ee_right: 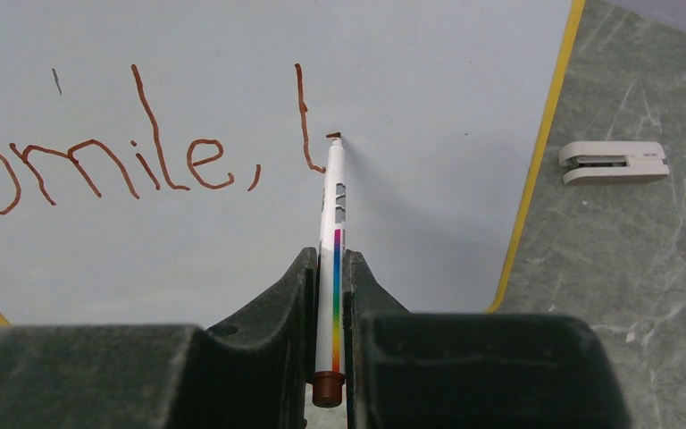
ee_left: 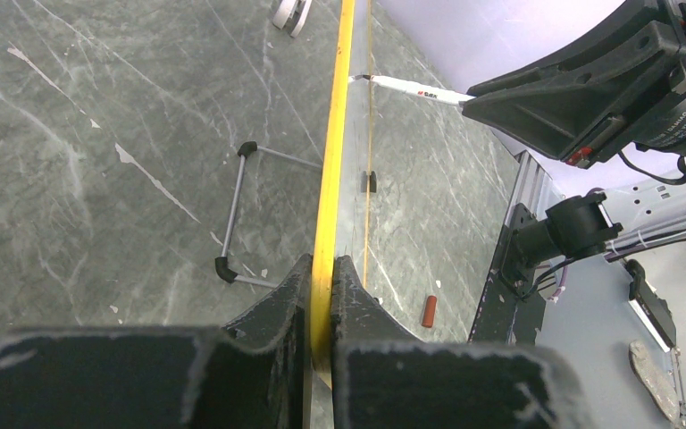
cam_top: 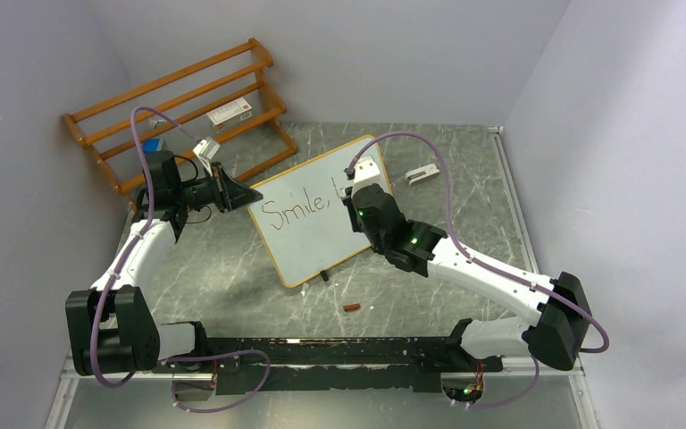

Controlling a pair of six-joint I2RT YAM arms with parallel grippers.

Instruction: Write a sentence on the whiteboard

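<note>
The whiteboard (cam_top: 308, 241) stands tilted on the table, with "Smile, L" of the sentence (cam_top: 296, 211) on it in dark red-brown marker. In the right wrist view the writing (ee_right: 143, 152) reads "mile, L". My left gripper (cam_top: 248, 195) is shut on the board's left edge; the left wrist view shows the yellow frame (ee_left: 332, 161) pinched between the jaws (ee_left: 323, 313). My right gripper (ee_right: 329, 277) is shut on a white marker (ee_right: 332, 232) with a rainbow stripe. Its tip touches the board just right of the "L".
An orange-brown wooden rack (cam_top: 179, 112) with small boxes stands at the back left. A white stapler-like object (cam_top: 422, 175) lies right of the board; it also shows in the right wrist view (ee_right: 614, 162). A small brown marker cap (cam_top: 352, 307) lies in front of the board.
</note>
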